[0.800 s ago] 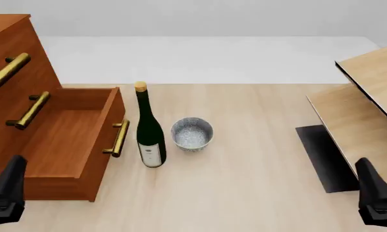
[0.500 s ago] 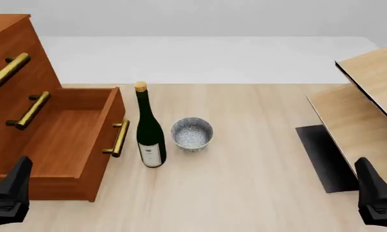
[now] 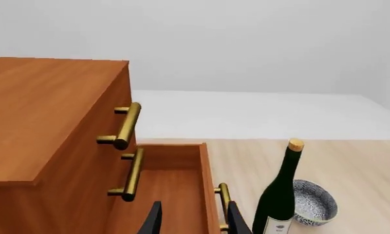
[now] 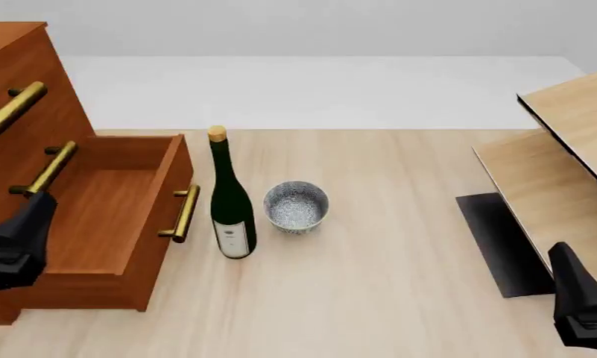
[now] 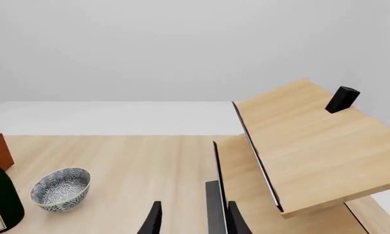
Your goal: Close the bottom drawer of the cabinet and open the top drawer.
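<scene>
Our left gripper sits over the front-left part of the open bottom drawer. In the left wrist view its fingers stand apart w/ nothing between them, so we read it as open and empty. The gap frames the drawer's inside and its front panel edge; whether the fingers touch any wood, we can't tell.

The bottom drawer is pulled well out of the cabinet, brass handle facing right toward the bottle. Inside looks bare. Above it the middle drawer's handle and the top drawer w/ its handle sit flush w/ the cabinet face, i.e. both shut.

Just right of the bottom drawer's handle stands a dark green bottle, upright, cork top, pale label. Near it on the right is a blue-patterned bowl, apart from the bottle.

Our right gripper is low at the near right corner, well apart from the cabinet. In the right wrist view its fingers are spread, nothing held. Ahead of it are pale shelf boards, tilted, w/ a small black block on the top board.
</scene>
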Robot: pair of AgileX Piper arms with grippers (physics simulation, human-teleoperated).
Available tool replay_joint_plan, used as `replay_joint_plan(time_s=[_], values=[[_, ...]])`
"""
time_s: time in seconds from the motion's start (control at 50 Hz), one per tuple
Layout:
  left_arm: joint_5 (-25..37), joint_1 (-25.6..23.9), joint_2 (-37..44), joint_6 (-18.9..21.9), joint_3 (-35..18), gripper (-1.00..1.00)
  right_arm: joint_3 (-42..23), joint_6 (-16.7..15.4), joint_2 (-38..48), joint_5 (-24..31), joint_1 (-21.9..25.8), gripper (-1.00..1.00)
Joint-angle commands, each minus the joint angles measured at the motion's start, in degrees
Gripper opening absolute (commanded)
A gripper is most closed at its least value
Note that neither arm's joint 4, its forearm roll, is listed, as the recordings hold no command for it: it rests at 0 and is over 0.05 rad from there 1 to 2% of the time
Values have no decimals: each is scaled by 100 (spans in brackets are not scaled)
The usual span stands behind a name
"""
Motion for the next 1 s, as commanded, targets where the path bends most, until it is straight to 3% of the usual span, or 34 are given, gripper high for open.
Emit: replay_joint_plan(time_s=[0.02,0.2,0.26,0.54,0.64,0.78,0.8,1.0], values=[[269,-77,1352,-468,-982,100,-7,6,4,4,-17,100],[884,-276,1737,-482,-1642,100,-12,20,22,0,-18,100],[983,-370,1900,-731,-1803,100,-13,21,33,-7,-20,100],[1366,-720,3368,-979,-2368,100,-11,35,45,-15,-17,100],[1346,-1227,3796,-1501,-2392,100,-9,38,67,-39,-36,100],[1463,-1535,4116,-1844,-2564,100,-6,60,127,-89,-53,100],[1457,-1626,4203,-2100,-2563,100,-7,76,147,-101,-54,100],[1469,-1707,4605,-2257,-2589,100,-12,140,239,-159,-62,100]])
